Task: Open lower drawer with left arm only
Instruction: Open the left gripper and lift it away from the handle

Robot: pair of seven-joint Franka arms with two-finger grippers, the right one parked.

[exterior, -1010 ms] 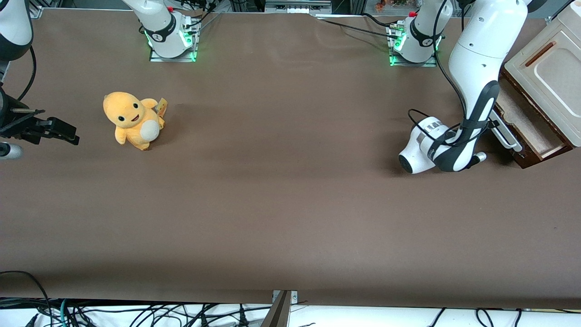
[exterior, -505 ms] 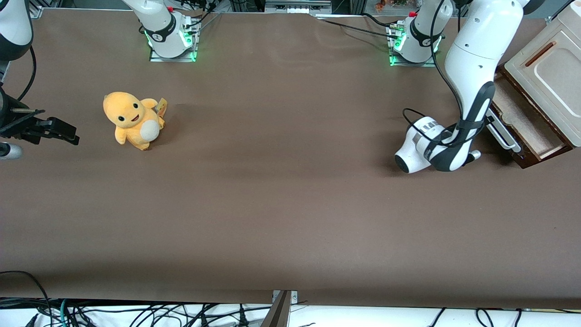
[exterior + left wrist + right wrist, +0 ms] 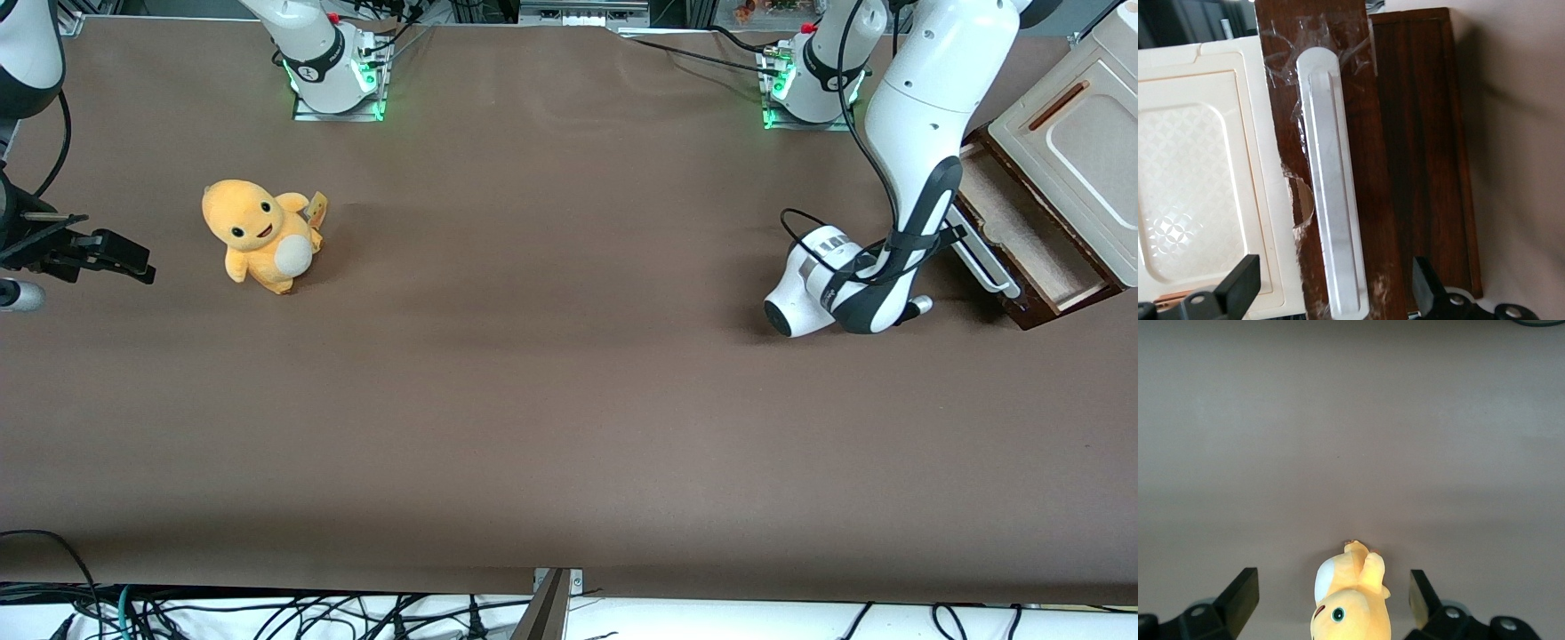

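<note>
The lower drawer stands pulled out of the cream cabinet at the working arm's end of the table, and its pale tan inside shows. Its white bar handle runs along the dark-brown front. The left arm reaches down in front of the drawer, and its forearm covers the gripper in the front view. In the left wrist view the gripper is open. Its two black fingertips stand wide on either side of the handle, clear of it and of the drawer front.
A yellow plush toy sits on the brown table toward the parked arm's end and also shows in the right wrist view. Two arm bases stand along the table edge farthest from the front camera. The cream cabinet panel sits beside the drawer front.
The left arm's wrist has drawn back from the drawer, toward the parked arm's end. The drawer stays pulled out and has barely shifted.
</note>
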